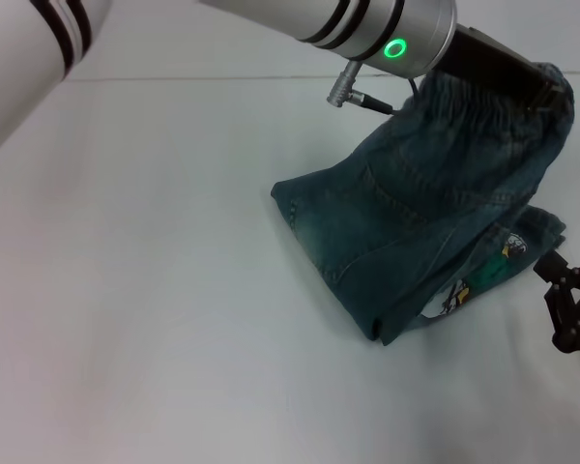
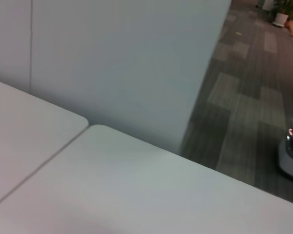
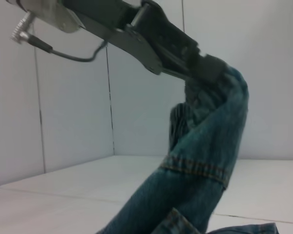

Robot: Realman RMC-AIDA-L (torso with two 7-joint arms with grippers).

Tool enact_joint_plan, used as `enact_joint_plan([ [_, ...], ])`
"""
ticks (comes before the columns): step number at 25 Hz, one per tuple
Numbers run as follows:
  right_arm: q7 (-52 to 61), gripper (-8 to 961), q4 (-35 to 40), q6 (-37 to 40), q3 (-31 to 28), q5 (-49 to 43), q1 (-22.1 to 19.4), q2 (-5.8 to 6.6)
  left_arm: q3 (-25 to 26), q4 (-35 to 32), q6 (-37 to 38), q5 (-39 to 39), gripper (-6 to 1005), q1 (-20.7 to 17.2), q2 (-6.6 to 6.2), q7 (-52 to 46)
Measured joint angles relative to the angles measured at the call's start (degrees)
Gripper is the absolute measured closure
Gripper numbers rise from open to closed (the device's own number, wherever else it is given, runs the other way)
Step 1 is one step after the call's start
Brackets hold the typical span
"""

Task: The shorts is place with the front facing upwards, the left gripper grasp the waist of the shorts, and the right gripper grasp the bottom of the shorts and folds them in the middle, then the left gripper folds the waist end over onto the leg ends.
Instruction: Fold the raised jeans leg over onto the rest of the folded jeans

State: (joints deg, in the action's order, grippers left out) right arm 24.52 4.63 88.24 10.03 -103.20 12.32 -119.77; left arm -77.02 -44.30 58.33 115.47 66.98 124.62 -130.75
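The blue denim shorts [image 1: 435,213] lie folded lengthwise at the right of the white table [image 1: 155,290]. My left gripper [image 1: 539,85] reaches across from the upper left and is shut on the waist of the shorts [image 1: 483,111], holding the puckered band up off the table. The right wrist view shows the same: the left gripper [image 3: 207,68] pinches the shorts [image 3: 205,146], which hang down from it. The leg ends [image 1: 321,253] rest flat on the table at the shorts' left edge. A cartoon print [image 1: 510,247] peeks out underneath. My right gripper [image 1: 565,295] is open beside the shorts, at the right edge.
The left wrist view shows only bare table [image 2: 112,190], a white wall panel [image 2: 127,63] and carpeted floor [image 2: 249,122] beyond the table edge. A table seam [image 1: 174,79] runs across the back.
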Motion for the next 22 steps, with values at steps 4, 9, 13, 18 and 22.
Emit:
enact_joint_plan([
  [4, 0.0, 945, -0.2, 0.0, 0.2, -0.1, 0.0, -0.04, -0.9, 0.7, -3.1, -2.3, 848, -0.3, 0.01, 0.1],
  [9, 0.0, 944, -0.4, 0.1, 0.3, -0.1, 0.0, -0.2, -1.0, 0.9, -3.9, -2.6, 796, -0.3, 0.01, 0.2],
  [13, 0.0, 944, -0.9, 0.1, 0.4, -0.1, 0.2, -0.22, -1.0, 1.0, -4.2, -3.1, 662, -0.4, 0.01, 0.5],
  [18, 0.0, 941, -1.1, -0.2, 0.8, -0.2, 0.4, -0.2, -1.1, 1.1, -4.2, -3.3, 342, -0.5, 0.01, 0.9],
  [22, 0.0, 936, -1.3, -0.4, 0.9, -0.2, 0.5, -0.25, -2.2, 1.0, -4.1, -3.4, 161, -0.5, 0.0, 1.1],
])
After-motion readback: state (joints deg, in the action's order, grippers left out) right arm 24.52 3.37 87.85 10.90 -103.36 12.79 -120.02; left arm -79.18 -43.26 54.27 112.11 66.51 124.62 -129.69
